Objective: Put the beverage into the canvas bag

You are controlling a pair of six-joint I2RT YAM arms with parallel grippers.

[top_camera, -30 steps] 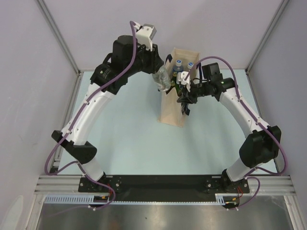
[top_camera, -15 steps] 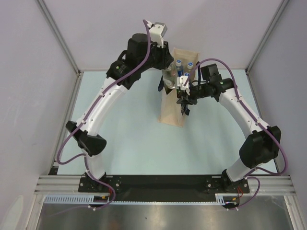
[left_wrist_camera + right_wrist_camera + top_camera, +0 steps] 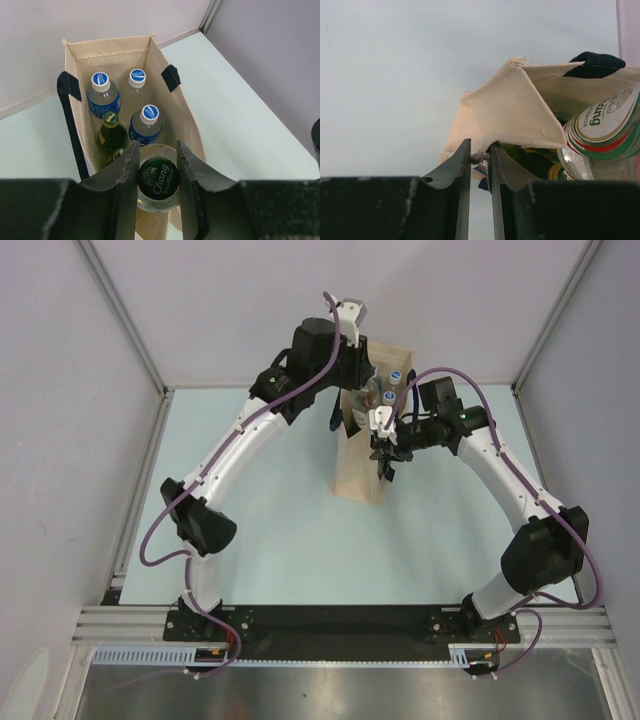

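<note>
The beverage (image 3: 158, 179) is a clear glass soda bottle with a dark green cap, and my left gripper (image 3: 158, 146) is shut on that cap. It hangs at the near end of the canvas bag's (image 3: 170, 107) open mouth. From above, the left gripper (image 3: 364, 390) and the beverage (image 3: 369, 400) sit over the upright beige canvas bag (image 3: 358, 475). My right gripper (image 3: 480, 150) is shut on the bag's rim (image 3: 510, 110), pinching the cloth edge. The beverage's label (image 3: 605, 125) shows just right of it, and the right gripper (image 3: 384, 447) is at the bag's right side.
Inside the bag stand three blue-capped water bottles (image 3: 100, 80) and two green bottles (image 3: 110, 119). Navy handles (image 3: 66, 87) hang at the bag's sides. Metal frame posts (image 3: 120, 315) and grey walls ring the pale table (image 3: 270, 510).
My left arm has swung to the right, carrying the beverage from beside the bag to over its mouth. The right gripper has kept its hold on the rim.
</note>
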